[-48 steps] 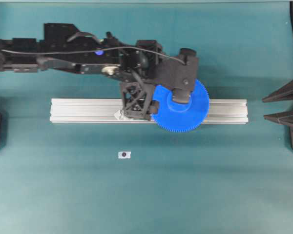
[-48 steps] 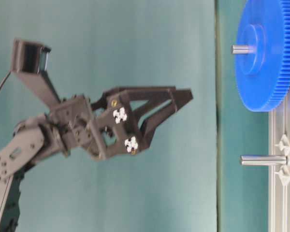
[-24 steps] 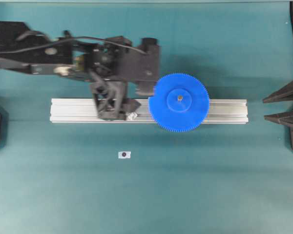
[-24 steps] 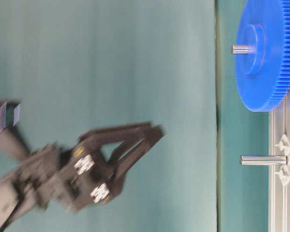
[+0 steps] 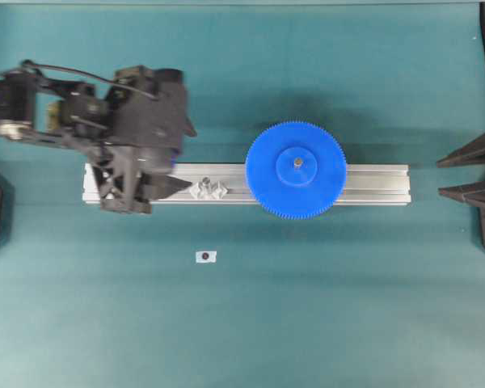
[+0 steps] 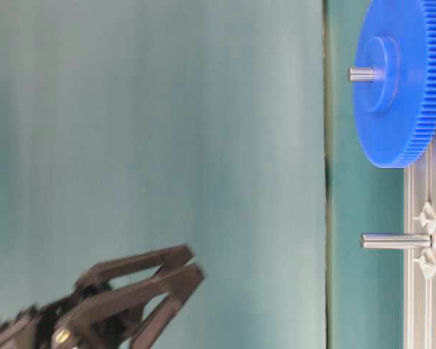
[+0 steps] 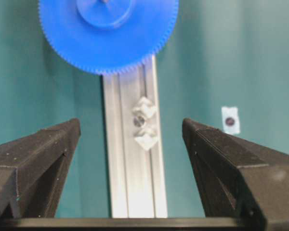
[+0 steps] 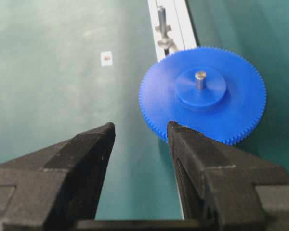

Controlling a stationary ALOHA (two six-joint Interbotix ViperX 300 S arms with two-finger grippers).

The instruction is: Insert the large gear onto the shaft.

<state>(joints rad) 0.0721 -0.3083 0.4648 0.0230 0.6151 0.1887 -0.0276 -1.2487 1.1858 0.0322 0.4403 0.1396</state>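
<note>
- The large gear (image 5: 296,169) lies flat on the aluminium rail (image 5: 372,184), seated on the shaft (image 5: 297,162), whose grey tip pokes up through the raised hub.
- The left pincer (image 5: 142,187) hangs over the rail's far end, well apart from the gear; its fingers (image 7: 36,159) stand wide apart and hold nothing.
- From the left pincer, the gear sits ahead along the rail, with the second pin (image 7: 139,121) on its winged base between them.
- The right pincer (image 8: 139,132) has its fingers spread and empty; the gear lies just ahead of its tips.
- A small white tag (image 5: 205,256) lies on the green table (image 5: 307,307), off to the side of the rail.
</note>
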